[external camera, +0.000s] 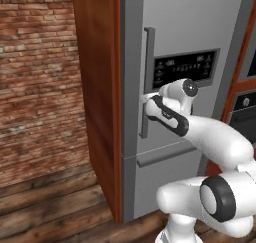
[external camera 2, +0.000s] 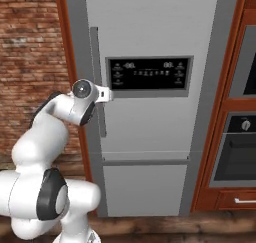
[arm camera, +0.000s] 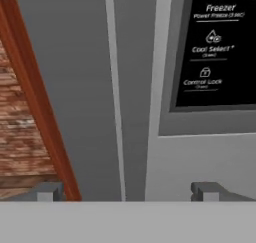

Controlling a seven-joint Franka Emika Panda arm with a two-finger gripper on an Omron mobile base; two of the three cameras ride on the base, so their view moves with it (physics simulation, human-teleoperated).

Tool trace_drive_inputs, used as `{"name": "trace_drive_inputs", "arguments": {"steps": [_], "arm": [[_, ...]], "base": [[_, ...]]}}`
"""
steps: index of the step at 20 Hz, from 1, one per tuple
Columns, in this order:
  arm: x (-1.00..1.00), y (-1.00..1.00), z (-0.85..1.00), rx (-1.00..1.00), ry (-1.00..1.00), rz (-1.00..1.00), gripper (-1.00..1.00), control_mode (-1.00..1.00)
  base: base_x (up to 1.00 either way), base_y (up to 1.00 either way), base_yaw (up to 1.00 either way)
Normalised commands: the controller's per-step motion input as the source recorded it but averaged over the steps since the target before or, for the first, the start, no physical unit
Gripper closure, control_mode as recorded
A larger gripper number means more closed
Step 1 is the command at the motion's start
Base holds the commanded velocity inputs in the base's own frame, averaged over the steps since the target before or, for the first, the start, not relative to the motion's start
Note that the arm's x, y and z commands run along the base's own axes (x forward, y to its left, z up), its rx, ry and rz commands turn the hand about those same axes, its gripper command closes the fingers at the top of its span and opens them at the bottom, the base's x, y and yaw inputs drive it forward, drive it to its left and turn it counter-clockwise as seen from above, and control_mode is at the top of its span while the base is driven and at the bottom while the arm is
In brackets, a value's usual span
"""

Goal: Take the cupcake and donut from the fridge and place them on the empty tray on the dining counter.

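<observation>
in the left base view the fridge (external camera: 190, 37) stands shut, a tall grey steel front beside a red-brown wood side panel (external camera: 97, 87), with a brick wall (external camera: 35, 77) to the left. the arm reaches forward and the hand (external camera: 148, 99) sits right at the long vertical handle (external camera: 148, 82), just left of the black dispenser panel (external camera: 186, 68). whether it touches the handle cannot be told here.

in the right base view the hand (external camera 2: 106, 94) again meets the handle (external camera 2: 96, 82) at about the height of the dispenser panel (external camera 2: 150, 73). a built-in oven (external camera 2: 237, 152) sits to the right of the fridge (external camera 2: 150, 22).

in the hand view the two finger tips (arm camera: 50, 191) stand as wide apart as they go, holding nothing, with the handle (arm camera: 135, 87) running up between them, a little ahead.

the step in hand looks like opening the fridge door; the cupcake and donut are presumably inside, behind the closed door. the next move calls for easing forward so the handle lies between the fingers, closing on it, then pulling the door outward along its arc.
</observation>
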Motion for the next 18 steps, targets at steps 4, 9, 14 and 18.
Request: {"name": "trace_drive_inputs", "arguments": {"steps": [4,9,14,18], "arm": [[0.72,0.03,-0.22,0.0,0.0,0.06,-1.0,-1.0],[0.73,0.04,-0.24,0.0,0.0,0.05,-1.0,-1.0],[0.68,0.02,-0.27,0.0,0.0,0.05,-1.0,-1.0],[0.77,0.01,-0.36,0.0,0.0,0.04,-1.0,-1.0]], "base": [[0.0,0.0,0.0],[0.0,0.0,0.0],[0.0,0.0,0.0],[0.0,0.0,0.0]]}}
